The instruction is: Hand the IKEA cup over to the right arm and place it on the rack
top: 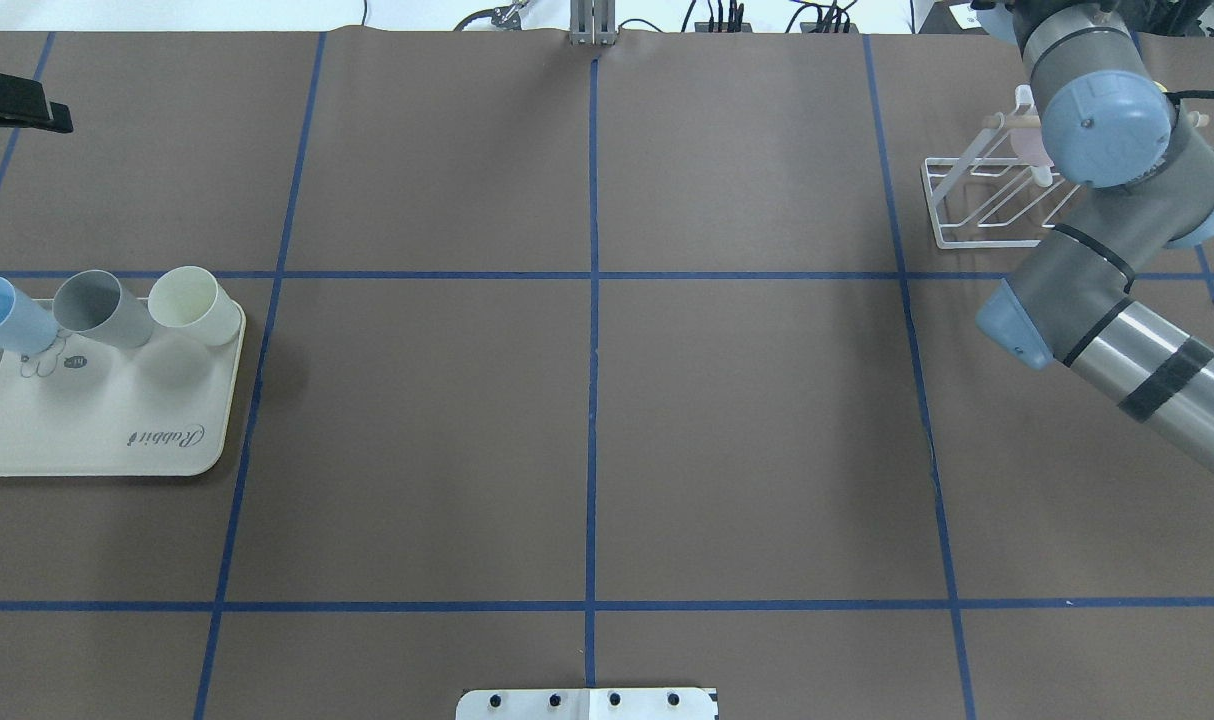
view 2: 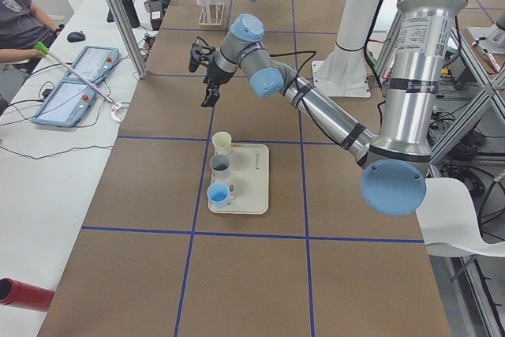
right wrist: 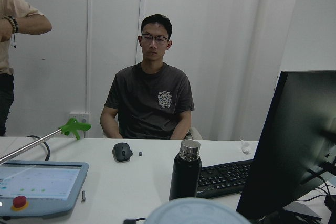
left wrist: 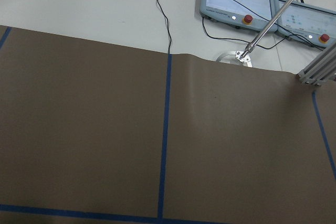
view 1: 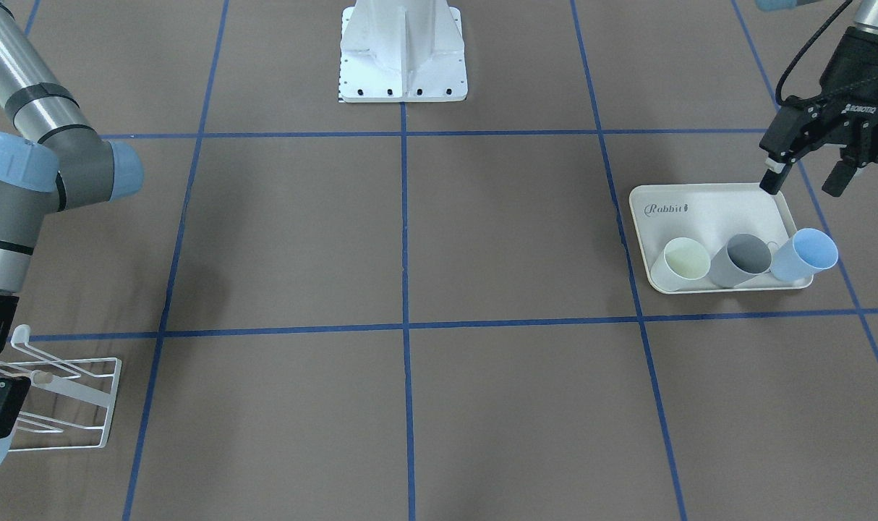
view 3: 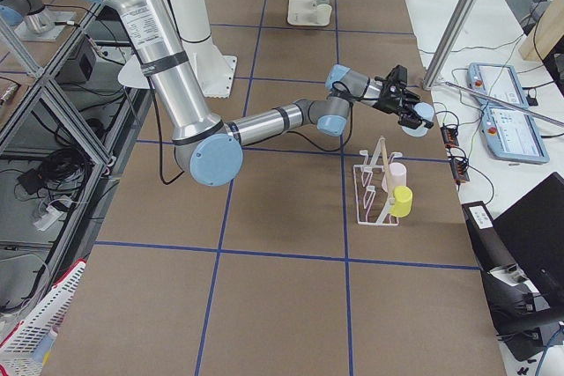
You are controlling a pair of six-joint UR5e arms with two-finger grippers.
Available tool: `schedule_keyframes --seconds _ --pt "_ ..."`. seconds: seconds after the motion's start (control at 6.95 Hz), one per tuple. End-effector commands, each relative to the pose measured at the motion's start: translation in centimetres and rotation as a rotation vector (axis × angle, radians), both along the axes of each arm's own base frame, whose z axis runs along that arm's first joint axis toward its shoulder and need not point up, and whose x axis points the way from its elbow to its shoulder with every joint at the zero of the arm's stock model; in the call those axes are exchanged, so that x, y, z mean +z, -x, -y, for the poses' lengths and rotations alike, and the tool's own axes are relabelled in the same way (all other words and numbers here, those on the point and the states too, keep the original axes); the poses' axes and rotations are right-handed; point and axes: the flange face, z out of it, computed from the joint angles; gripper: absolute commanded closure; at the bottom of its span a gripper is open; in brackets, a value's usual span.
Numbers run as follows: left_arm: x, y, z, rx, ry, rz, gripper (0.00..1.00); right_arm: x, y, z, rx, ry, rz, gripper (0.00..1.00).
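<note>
Gripping the cup (right wrist: pixel 194 212) in the right gripper (view 3: pixel 412 110), I should tip its mouth over the rack (top: pixel 987 200) prong beside the fingers.

Bright, even light falls from above, and only soft, faint shadows lie on my brown table (top: pixel 767 420) beside the cream tray (top: pixel 97 420). A sheen runs along the metal tube of my right arm (top: pixel 1167 385). In my right wrist view the rim of the pale blue cup (right wrist: pixel 194 211) is blurred.
</note>
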Motion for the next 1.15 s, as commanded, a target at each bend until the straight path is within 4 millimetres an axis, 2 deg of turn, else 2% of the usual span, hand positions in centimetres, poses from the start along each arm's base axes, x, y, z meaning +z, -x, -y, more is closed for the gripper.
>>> schedule_keyframes --seconds 0.0,0.58,1.01 --pt "0.6 0.5 0.0 0.007 0.006 0.005 0.0 1.2 -0.1 -0.4 -0.012 0.014 -0.033 0.94" --pt "0.8 0.8 0.2 0.001 0.009 0.006 0.0 4.3 0.4 0.0 -0.022 0.066 -0.072 0.94" --pt "1.0 1.0 0.3 -0.004 0.013 0.007 0.0 3.8 2.1 -0.5 -0.046 0.057 -0.071 0.94"
